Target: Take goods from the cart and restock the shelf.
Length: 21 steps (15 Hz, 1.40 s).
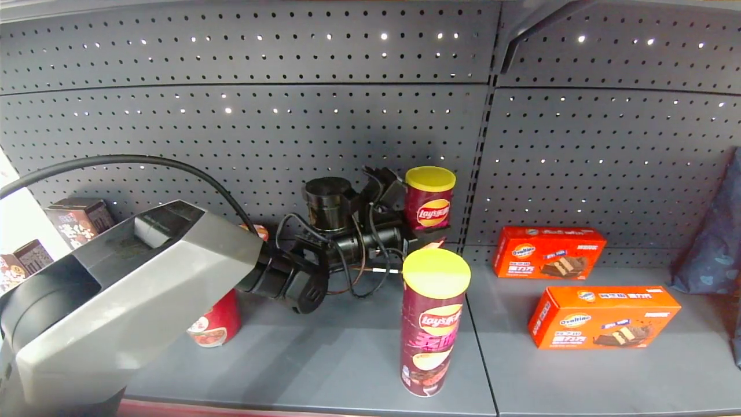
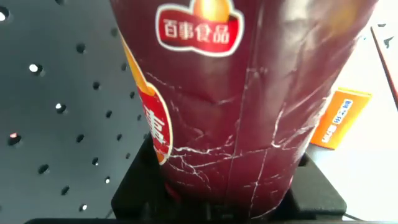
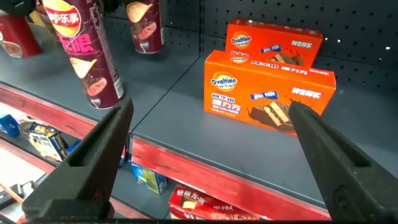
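We hold the rear chip canister [image 1: 429, 200] upright in the clenched left end effector [image 1: 418, 223], centre frame, close to the pegboard [image 1: 231, 127] and behind the front chip canister [image 1: 434, 324] on the shelf [image 1: 324, 359], apparently to align both. The right end effector [image 3: 208, 109] is released and empty.

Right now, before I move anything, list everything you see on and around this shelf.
chip cans: 2, maroon with yellow lids; front chip can upright at the shelf edge, rear chip can by the pegboard
orange boxes: 2, orange; right bay, one behind the other
red tub: 1, red; left bay, partly behind the left arm
dark boxes: at least 2, brown; far left
blue bag: 1, dark blue; far right
left gripper: shut on the rear chip can
right gripper: open, before the orange boxes
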Available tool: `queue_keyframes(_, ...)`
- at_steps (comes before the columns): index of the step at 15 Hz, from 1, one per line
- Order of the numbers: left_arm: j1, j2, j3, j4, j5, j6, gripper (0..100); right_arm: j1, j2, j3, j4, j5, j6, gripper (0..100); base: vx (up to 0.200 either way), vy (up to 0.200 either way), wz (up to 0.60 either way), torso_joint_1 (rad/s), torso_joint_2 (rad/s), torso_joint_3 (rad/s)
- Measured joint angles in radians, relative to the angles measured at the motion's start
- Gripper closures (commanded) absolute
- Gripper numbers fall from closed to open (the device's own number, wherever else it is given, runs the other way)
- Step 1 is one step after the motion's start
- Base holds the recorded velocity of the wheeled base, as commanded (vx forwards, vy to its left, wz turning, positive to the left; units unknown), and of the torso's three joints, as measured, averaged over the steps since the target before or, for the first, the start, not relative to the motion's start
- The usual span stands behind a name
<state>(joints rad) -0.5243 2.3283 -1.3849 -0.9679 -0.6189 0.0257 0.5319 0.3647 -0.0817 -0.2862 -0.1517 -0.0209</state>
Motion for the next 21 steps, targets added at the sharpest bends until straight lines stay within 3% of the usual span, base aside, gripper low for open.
queue_keyframes(7, 0.023, 0.001, 0.107, -0.091, -0.002, 0.001, 100, 0.002, -0.010, 0.024, 0.000, 0.002, 0.001, 0, 0.000, 0.000, 0.00, 0.000, 0.00, 0.000)
queue_keyframes(15, 0.033, -0.001, 0.151, -0.100, 0.000, 0.005, 100, 0.003, -0.012, 0.037, 0.000, 0.003, 0.015, 0, 0.000, 0.000, 0.00, 0.000, 0.00, 0.000)
queue_keyframes(16, 0.033, -0.002, 0.166, -0.103, 0.001, 0.006, 0, 0.003, -0.012, 0.037, 0.000, 0.003, 0.017, 0, 0.000, 0.000, 0.00, 0.000, 0.00, 0.000)
queue_keyframes(21, 0.034, -0.013, 0.205, -0.151, 0.017, 0.007, 0, 0.004, -0.023, 0.059, 0.001, 0.004, 0.018, 0, 0.000, 0.000, 0.00, 0.000, 0.00, 0.000)
